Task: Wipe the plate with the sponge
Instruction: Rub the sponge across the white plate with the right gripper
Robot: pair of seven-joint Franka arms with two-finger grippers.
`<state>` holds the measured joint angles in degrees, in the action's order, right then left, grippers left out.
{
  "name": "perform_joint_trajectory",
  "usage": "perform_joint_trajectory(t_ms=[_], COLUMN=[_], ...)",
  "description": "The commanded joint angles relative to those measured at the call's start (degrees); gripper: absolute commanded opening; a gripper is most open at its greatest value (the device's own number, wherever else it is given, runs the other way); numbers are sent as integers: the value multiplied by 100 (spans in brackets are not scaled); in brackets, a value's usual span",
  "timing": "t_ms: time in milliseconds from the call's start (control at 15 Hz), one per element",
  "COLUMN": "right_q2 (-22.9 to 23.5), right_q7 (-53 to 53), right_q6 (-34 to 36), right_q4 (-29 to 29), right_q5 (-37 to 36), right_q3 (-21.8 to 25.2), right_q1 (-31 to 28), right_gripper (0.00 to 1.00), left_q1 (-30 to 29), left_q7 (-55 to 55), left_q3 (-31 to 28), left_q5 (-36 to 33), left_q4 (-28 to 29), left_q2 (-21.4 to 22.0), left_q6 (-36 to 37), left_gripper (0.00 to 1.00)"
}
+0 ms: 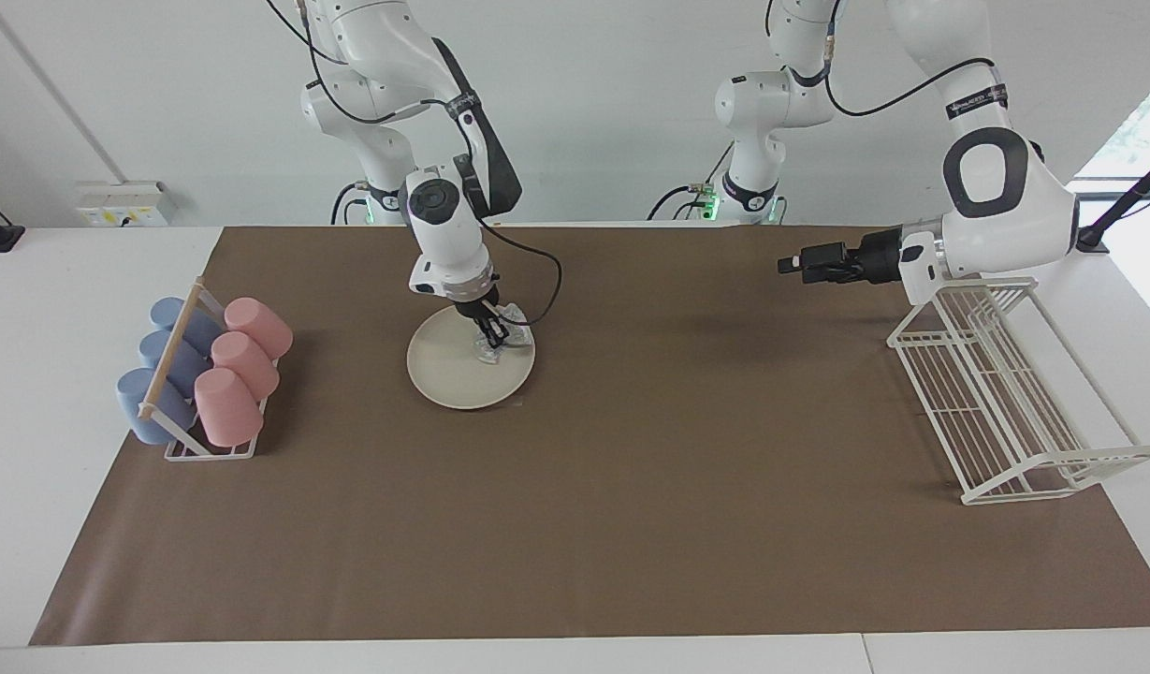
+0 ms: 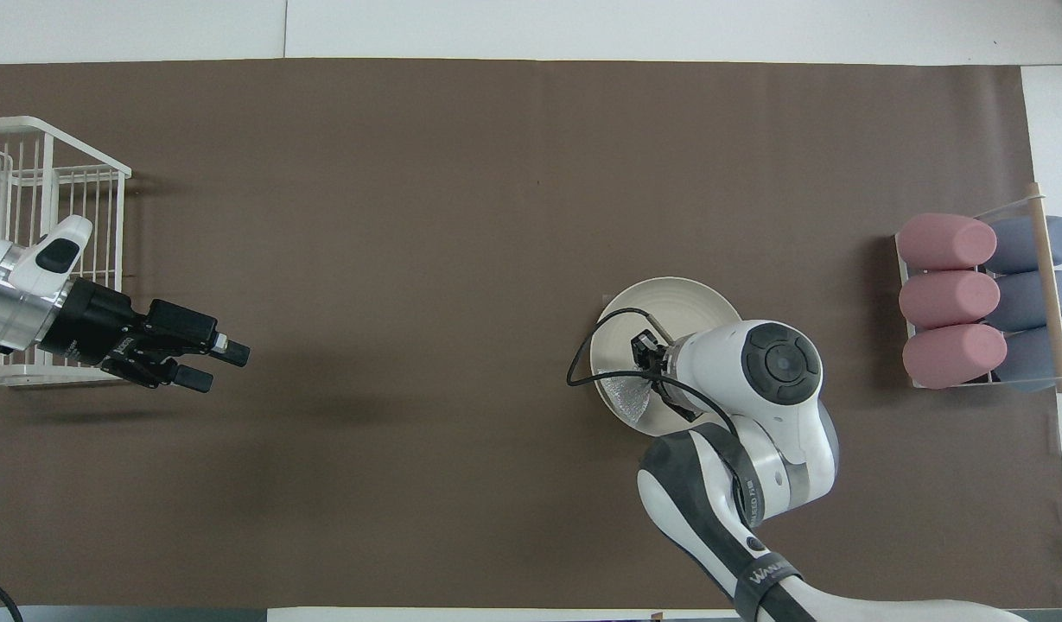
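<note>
Desk [image 1: 575, 524]: brown cover, lower frame.
Plate [image 1: 453, 374]: centre-left.
Right end effector [image 1: 493, 335]: clamped on sponge [image 1: 492, 351], pressing the plate.
Left end effector [image 1: 792, 266]: wide, waiting upper right by rack [image 1: 1005, 393].

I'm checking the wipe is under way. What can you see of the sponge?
The sponge is a small, silvery, shiny, crinkled wad of mesh-like stuff. It lies pressed on the plate, on the part nearer the robots and toward the left arm's end. The right gripper is shut on its top, pointing down. Part of it fans out flat over the plate's rim. Nothing else touches it.
</note>
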<state>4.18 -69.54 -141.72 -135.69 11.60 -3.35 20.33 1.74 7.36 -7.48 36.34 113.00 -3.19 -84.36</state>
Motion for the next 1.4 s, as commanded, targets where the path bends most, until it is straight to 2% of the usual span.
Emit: perform_joint_trajectory(t_ms=[0,134,267,601,735,1002,1337], right_q2=[162,180,163,127,136,154,198], right_q7=[1114,1521,1435,-153,-455,272,1748], right_q6=[-110,-75,-66,-180,-478,-462,-461], right_q4=[-71,-71,-97,-159,-168,-194,-185], right_q5=[79,79,88,175,184,176,176], right_q3=[-8,-17,-26,-26,-17,-8,-8], right_q1=[-678,-960,-874,231,427,77,-828], right_gripper=[0,0,0,0,0,0,0], left_q1=[317,380,380,380,380,380,380], left_q7=[-506,-674,-788,-1105,-1105,-1105,-1114], left_q3=[-17,-17,-17,-17,-17,-17,-17], left_q5=[-582,-899,-953,-953,-953,-953,-953], left_q4=[-77,-155,-191,-191,-182,-165,-156], left_q2=[37,46,46,55,55,55,55], left_q6=[-361,-510,-625,-784,-792,-862,-872], left_gripper=[100,100,100,100,100,100,100])
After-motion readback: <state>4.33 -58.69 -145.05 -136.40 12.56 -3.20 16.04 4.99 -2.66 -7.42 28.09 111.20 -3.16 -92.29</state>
